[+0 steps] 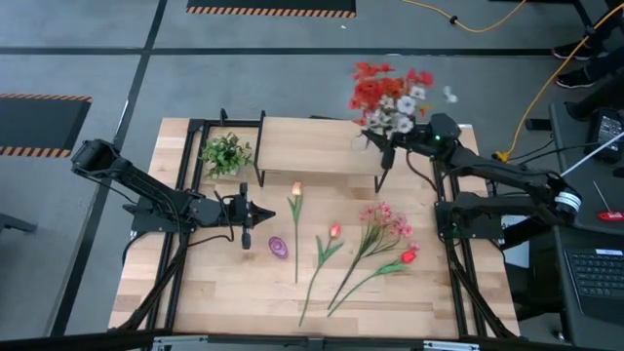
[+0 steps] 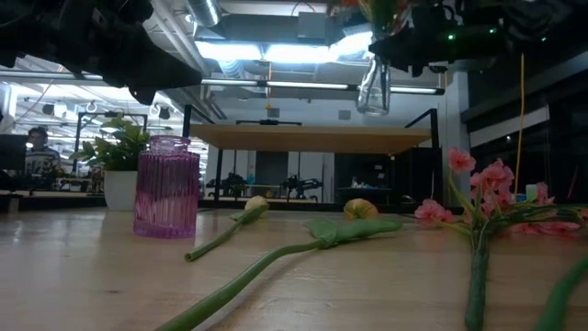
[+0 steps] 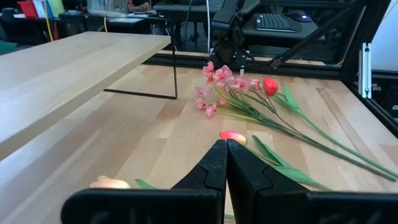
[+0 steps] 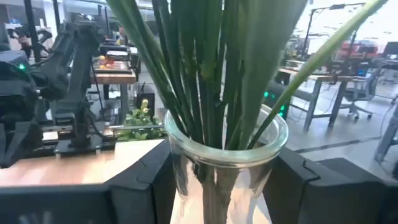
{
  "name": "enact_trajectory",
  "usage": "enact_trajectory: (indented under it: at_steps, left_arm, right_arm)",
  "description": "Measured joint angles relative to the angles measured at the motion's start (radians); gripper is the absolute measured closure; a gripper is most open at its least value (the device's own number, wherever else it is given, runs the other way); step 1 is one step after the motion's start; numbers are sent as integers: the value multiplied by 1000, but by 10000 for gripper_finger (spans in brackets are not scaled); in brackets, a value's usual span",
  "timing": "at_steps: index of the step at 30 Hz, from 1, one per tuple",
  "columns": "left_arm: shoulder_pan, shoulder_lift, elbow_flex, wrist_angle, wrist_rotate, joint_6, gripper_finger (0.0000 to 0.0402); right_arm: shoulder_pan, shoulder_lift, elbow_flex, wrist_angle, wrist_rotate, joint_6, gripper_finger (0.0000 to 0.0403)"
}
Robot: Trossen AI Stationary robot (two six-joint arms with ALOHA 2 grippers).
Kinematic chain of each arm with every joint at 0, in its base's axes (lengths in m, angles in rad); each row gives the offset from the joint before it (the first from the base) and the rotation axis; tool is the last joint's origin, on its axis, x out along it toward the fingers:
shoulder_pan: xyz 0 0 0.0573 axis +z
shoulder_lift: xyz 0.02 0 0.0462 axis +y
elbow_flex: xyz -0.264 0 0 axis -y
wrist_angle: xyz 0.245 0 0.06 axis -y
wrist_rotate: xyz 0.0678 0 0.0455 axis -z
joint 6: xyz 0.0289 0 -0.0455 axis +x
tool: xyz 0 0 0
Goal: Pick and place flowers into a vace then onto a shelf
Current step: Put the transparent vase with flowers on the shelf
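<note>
The glass vase (image 4: 219, 167), full of flowers (image 1: 390, 97), is pinched in the right claw (image 4: 217, 180) above the shelf (image 1: 312, 146); next it must lower it gently. The left claw (image 3: 226, 163) waits pressed together over the worktop (image 1: 234, 292).

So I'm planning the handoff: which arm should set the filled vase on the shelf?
Right. The right gripper already holds the glass vase of flowers above the shelf; the left gripper is shut, empty, over the table.

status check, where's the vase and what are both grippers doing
Right gripper clamped on glass vase of flowers, held above shelf's right end. Left gripper shut, idle over table by purple vase. Nothing blocking shelf there.
</note>
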Motion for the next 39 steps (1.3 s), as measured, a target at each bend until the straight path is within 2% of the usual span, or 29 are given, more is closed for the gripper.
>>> enact_trajectory:
  at_steps: [5, 15, 39]
  left_arm:
    - [0, 0, 0, 0, 0, 0, 398]
    - [0, 0, 0, 0, -15, 0, 398]
    - [0, 0, 0, 1, -13, 0, 398]
  right_arm:
    - [0, -17, -1, -90, 0, 8, 225]
    - [1, 42, -1, -66, 0, 19, 225]
    - [-1, 40, 2, -144, 20, 19, 208]
